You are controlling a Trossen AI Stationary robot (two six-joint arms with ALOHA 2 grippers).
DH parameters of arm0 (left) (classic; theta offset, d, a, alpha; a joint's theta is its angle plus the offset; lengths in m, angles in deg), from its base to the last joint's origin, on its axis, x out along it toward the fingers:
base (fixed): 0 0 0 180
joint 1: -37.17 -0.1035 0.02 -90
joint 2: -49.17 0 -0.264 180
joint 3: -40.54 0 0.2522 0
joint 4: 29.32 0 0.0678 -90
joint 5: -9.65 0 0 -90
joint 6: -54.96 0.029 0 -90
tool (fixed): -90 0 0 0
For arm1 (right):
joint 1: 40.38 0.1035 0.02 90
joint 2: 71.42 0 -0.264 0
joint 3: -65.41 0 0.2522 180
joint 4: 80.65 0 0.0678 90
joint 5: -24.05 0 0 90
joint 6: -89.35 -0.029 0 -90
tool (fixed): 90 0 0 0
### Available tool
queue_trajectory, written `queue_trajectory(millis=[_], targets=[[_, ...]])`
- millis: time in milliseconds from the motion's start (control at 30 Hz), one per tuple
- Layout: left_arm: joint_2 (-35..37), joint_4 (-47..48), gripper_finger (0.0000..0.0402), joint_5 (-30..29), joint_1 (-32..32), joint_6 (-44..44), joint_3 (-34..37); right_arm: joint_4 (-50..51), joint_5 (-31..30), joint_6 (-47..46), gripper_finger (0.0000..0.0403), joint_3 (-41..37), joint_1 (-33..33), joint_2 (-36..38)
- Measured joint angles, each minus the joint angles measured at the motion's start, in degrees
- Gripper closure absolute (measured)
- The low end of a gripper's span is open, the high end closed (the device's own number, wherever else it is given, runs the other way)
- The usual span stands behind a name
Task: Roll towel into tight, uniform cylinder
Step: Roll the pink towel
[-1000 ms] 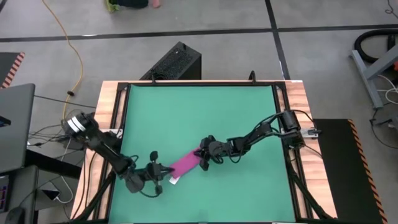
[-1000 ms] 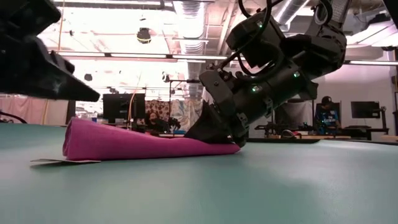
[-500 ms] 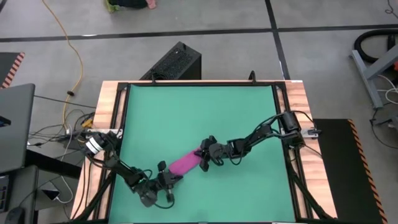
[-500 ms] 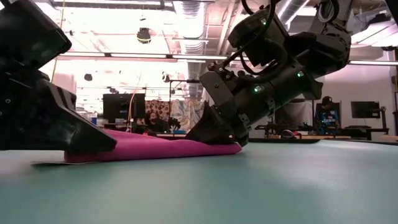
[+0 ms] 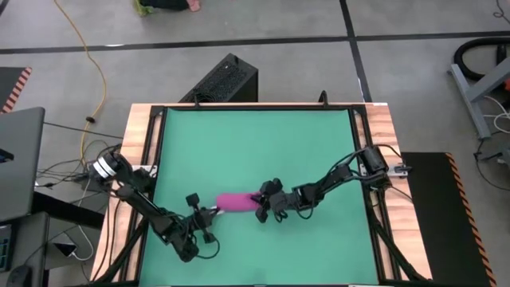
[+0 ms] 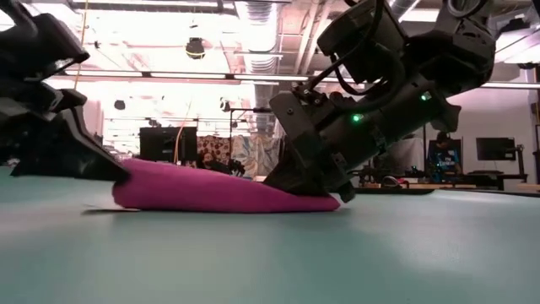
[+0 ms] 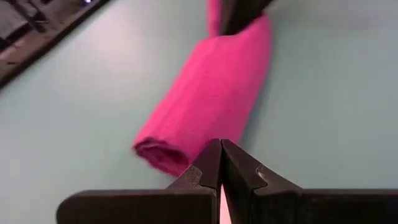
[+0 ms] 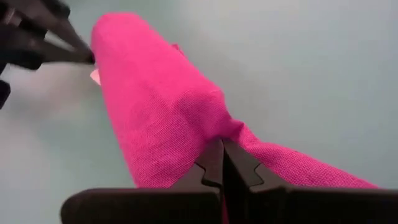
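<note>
Jaws of right gripper clenching one end of towel; left gripper jaws shut and empty at its other end. Towel lying lower centre of high frame on green mat, soft magenta roll; right wrist view showing woven texture, tapered pinched end.

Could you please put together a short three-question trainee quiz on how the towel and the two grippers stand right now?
1. True or false: the towel lies flat and unrolled on the green mat.
2. Which gripper is at the towel's flattened, tapered end?
A. left gripper
B. right gripper
3. Fill in: in both wrist views the gripper's fingers are pressed ____.

Key: 1 false, it is rolled up; 2 B; 3 together.
</note>
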Motion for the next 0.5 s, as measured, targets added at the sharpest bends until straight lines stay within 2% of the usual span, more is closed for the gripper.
queue_trajectory(millis=[100,233,433,500], targets=[[1.3,2.5,0.0401,0.8,-0.5,-0.8,0.0,0.1,-1.7,-0.8,0.0382,0.0,0.7,0.0],[2.7,1.0,0.0401,2.6,0.6,3.3,-0.5,0.0,-2.8,-0.6,0.0382,0.0,0.9,0.0],[10.1,-0.3,0.0401,-8.6,1.2,13.2,-1.4,-0.2,-3.3,-0.5,0.0382,0.0,1.2,0.0],[11.1,-2.9,0.0401,-9.1,-0.7,15.0,-0.5,-0.2,-3.9,-0.3,0.0382,0.0,1.3,-0.1]])
